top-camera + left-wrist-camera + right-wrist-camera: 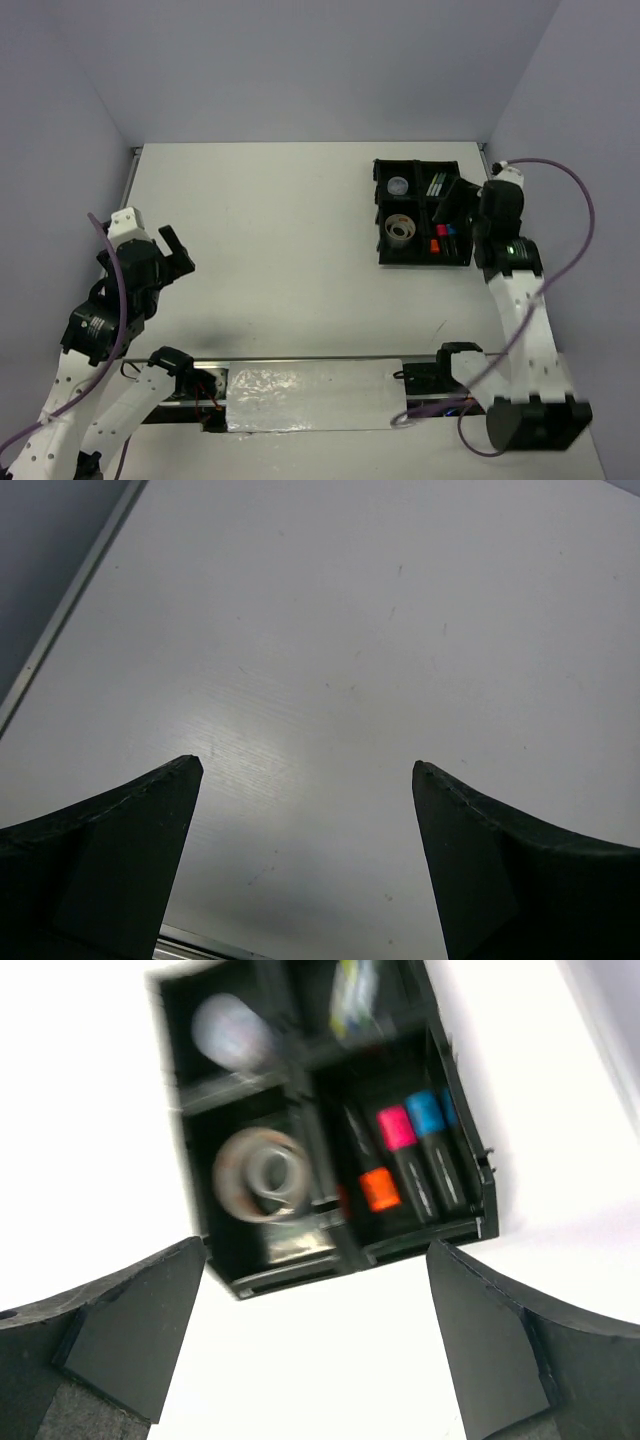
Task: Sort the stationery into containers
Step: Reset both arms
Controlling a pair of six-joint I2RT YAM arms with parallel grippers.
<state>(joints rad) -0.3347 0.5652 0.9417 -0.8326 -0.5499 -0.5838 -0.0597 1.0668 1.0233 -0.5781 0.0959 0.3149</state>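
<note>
**We found the right tool released over the tray, with the stationery sorted inside**

We saw the right tool (315, 1250) spread wide with nothing between its fingers, hanging above the near edge of the black tray (290, 1278). Ahead of it to the right, the pink marker (397, 1128), blue marker (425, 1113) and orange marker (379, 1189) lay side by side in one compartment. Ahead to the left, the tape ring (262, 1173) sat in its own. Farther beyond, both blurred, the clear pot (228, 1030) filled the far-left compartment and the pale sticks (355, 995) the far-right one. The left tool (305, 765) was likewise released and empty over the bare surface (350, 630), well apart from the tray.
</note>
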